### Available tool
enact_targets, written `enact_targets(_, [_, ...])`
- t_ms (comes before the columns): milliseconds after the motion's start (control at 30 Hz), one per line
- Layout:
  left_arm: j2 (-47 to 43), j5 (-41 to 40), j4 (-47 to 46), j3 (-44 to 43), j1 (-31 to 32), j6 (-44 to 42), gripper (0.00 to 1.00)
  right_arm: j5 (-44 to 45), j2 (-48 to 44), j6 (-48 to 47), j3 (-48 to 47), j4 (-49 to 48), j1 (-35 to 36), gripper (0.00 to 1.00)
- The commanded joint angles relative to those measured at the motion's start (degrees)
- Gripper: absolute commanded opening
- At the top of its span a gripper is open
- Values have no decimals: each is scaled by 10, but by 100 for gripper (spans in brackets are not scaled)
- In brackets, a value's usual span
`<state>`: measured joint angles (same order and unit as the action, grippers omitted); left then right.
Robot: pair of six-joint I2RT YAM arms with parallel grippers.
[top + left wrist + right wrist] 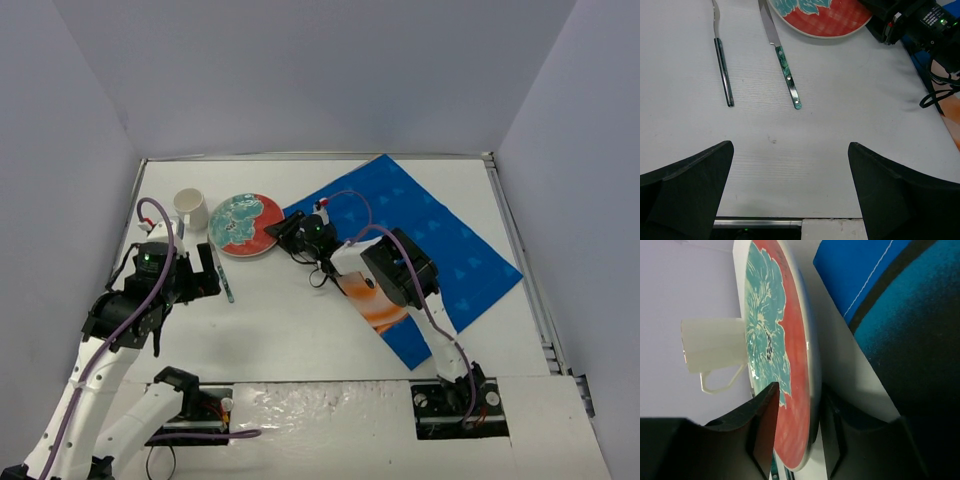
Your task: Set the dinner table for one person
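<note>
- Dinner table [300, 330] filled the middle of the top view, flat and white. Its long axis appeared to run left to right, and its far edge met the back wall about a third of the way down the frame.
- A thin metal rim ran along its far and right edges, and pale lavender walls closed it in on three sides.
- The right arm reached from the lower right toward the upper centre, elbow raised over the blue placemat [440, 240].
- The right tool [285, 228] had closed on the near rim of the red and teal plate [245, 224]. In the wrist view one finger [765, 425] lay on the painted face and the other sat under the rim.
- The left arm was folded at the left edge. The left tool [790, 150] was spread wide, holding nothing, above bare table.
- A knife [785, 70] and a fork [722, 70] lay side by side, apart, ahead of the left tool, with their handles toward it.
- A white mug [191, 209] stood just left of the plate, in the upper left.
- The placemat lay slantwise from upper centre to lower right.
- Bare table lay open in the lower centre, between the two arms.
</note>
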<state>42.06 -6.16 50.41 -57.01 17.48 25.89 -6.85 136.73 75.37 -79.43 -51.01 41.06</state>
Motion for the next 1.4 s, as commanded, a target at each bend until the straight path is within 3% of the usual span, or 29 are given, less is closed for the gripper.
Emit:
enact_targets(0, [-1,-12,-10,-27,5,-10,97,9,14,-15,-12,29,4,12])
enact_targets(67, [-1,-13,-12,-26,5,-10,97,3,11,-18,-7,22,3,1])
enact_targets(100, [0,-12,-14,-26,5,-10,97,0,5,-20,-3,16,1,0])
enact_targets(800, [43,8,-92,-12,9,-8,97,-123,-251,-11,177,-129,-72,0])
enact_targets(1167, [99,24,-157,-10,8,-17,97,-263,-414,-67,341,-120,-198,0])
enact_targets(1367, [118,27,-172,-10,8,-24,97,-298,-501,-91,430,-92,-316,0])
